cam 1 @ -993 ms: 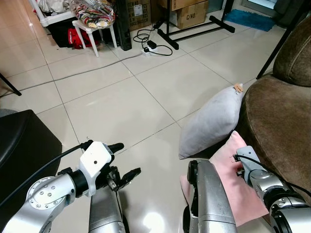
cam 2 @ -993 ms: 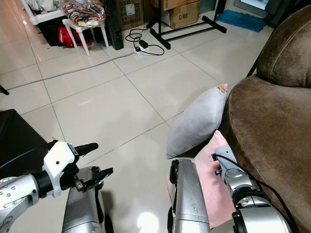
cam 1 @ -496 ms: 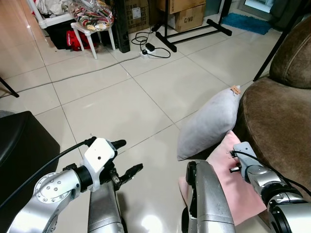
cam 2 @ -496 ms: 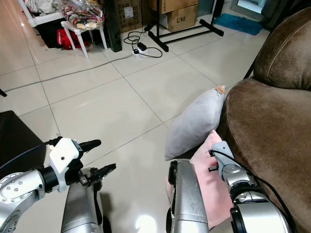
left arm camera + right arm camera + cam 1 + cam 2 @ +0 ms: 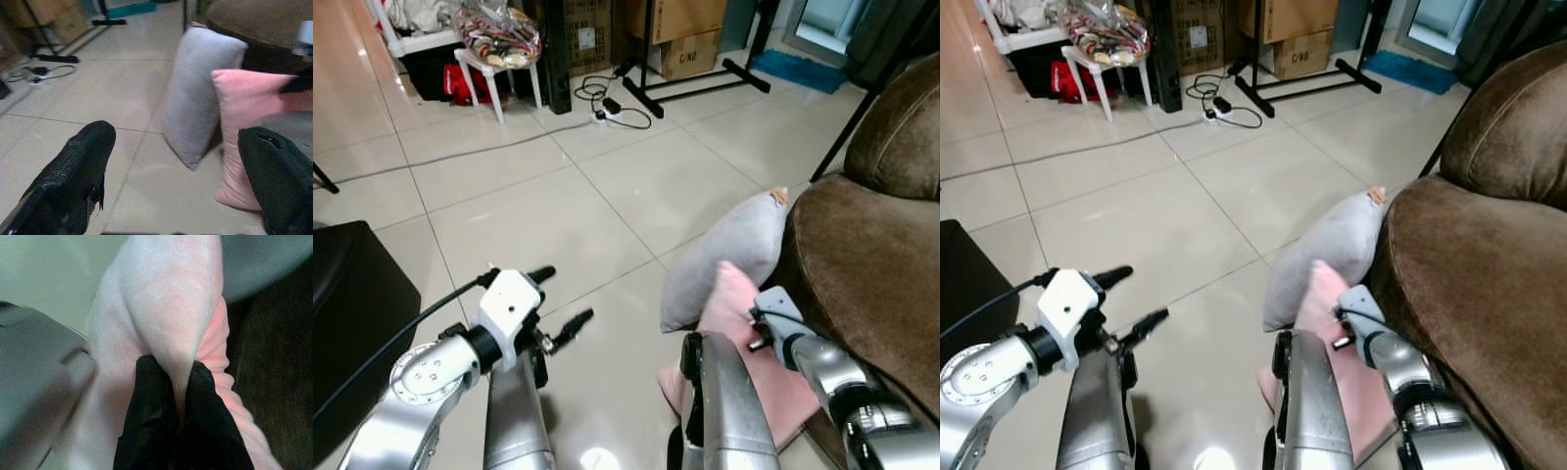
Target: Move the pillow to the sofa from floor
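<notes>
pale floor tiles (image 5: 538,211) run back to a white stool (image 5: 499,61) heaped with bright cloth, cardboard boxes (image 5: 680,39), a black stand (image 5: 690,78), a coil of cable (image 5: 612,103) and a teal mat (image 5: 803,69). a black block (image 5: 352,313) sits by the robot's left. a brown sofa (image 5: 871,264) is on the right.

a grey pillow (image 5: 729,255) leans against the sofa front, its lower edge on the tiles. a pink pillow (image 5: 744,343) stands just in front of it, touching it, its bottom on the floor beside the sofa base.

the right gripper (image 5: 173,382) is pinched tight on a fold of the pink pillow, both black fingers pressed together with cloth bunched between them. in the head views it sits at the pillow's upper part, close to the sofa.

the left gripper (image 5: 553,304) hangs over bare tiles, well apart from both pillows, its fingers (image 5: 73,171) spread wide with nothing between them.
</notes>
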You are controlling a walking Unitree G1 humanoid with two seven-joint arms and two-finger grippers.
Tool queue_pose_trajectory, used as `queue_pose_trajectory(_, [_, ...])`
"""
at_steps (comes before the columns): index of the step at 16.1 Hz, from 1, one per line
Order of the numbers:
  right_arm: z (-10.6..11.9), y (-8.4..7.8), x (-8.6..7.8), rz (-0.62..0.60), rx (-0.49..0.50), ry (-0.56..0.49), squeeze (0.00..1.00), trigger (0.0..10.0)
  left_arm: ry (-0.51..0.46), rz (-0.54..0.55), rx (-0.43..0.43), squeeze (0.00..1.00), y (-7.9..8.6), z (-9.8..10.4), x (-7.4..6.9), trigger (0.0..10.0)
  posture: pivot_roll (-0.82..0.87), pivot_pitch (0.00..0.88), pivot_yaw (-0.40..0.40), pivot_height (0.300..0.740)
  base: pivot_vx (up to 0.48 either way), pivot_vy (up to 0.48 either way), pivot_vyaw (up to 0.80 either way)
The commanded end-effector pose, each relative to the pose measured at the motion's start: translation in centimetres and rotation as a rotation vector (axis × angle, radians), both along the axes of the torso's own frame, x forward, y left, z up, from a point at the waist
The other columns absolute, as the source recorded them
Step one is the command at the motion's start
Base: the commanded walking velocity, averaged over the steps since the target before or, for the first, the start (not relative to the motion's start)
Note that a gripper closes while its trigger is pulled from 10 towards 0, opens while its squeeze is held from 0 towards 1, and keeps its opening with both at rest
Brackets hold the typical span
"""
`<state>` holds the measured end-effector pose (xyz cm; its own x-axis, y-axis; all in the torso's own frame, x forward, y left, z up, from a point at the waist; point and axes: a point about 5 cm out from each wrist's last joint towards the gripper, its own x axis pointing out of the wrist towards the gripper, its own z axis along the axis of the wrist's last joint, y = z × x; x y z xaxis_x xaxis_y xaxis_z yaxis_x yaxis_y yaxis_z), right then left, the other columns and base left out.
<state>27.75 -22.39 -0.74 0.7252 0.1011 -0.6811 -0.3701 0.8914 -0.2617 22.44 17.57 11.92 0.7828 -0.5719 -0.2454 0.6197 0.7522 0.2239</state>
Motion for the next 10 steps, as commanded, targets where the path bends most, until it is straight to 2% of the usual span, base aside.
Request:
queue_pose_trajectory(1, [1.7, 0.3, 1.0, 0.079, 0.02, -0.105, 0.0, 0.0, -0.038, 0.034, 0.009, 0.0, 0.3, 0.3, 0.4, 10.0, 0.02, 0.0, -0.041, 0.448, 0.0, 0.0, 0.0])
queue_pose_trajectory(3, [5.0, 0.6, 0.6, 0.24, 0.112, -0.287, 0.0, 0.0, -0.116, 0.088, -0.005, 0.0, 0.1, 1.0, 1.5, 10.0, 0.0, 0.0, -0.034, 0.448, 0.0, 0.0, 0.0])
queue_pose_trajectory(5, [9.0, 1.1, 0.1, 0.309, 0.261, -0.417, 0.0, 0.0, -0.158, 0.12, -0.018, 0.0, 0.2, 1.5, 2.1, 10.0, -0.01, 0.0, -0.031, 0.448, 0.0, 0.0, 0.0])
queue_pose_trajectory(6, [11.5, 1.3, -0.2, 0.323, 0.35, -0.485, 0.0, 0.0, -0.177, 0.121, -0.026, 0.0, 0.0, 1.8, 2.2, 10.0, -0.01, 0.0, -0.035, 0.448, 0.0, 0.0, 0.0])
queue_pose_trajectory(7, [15.2, 1.5, -0.6, 0.317, 0.471, -0.582, 0.0, 0.0, -0.206, 0.12, -0.053, 0.0, -0.4, 2.6, 2.1, 10.0, -0.01, 0.0, -0.038, 0.448, 0.0, 0.0, 0.0])
queue_pose_trajectory(8, [17.1, 1.5, -0.7, 0.314, 0.517, -0.637, 0.0, 0.0, -0.223, 0.128, -0.067, 0.0, -0.4, 3.0, 2.1, 10.0, -0.01, 0.0, -0.037, 0.448, 0.0, 0.0, 0.0])
queue_pose_trajectory(9, [20.3, 1.1, -0.9, 0.303, 0.54, -0.731, 0.0, 0.0, -0.25, 0.146, -0.086, 0.0, -0.5, 3.6, 2.1, 10.0, -0.02, 0.0, -0.036, 0.448, 0.0, 0.0, 0.0])
queue_pose_trajectory(10, [21.5, 0.5, -0.7, 0.275, 0.524, -0.776, 0.0, 0.0, -0.257, 0.149, -0.09, 0.0, -0.6, 3.8, 2.2, 10.0, -0.02, 0.0, -0.036, 0.448, 0.0, 0.0, 0.0])
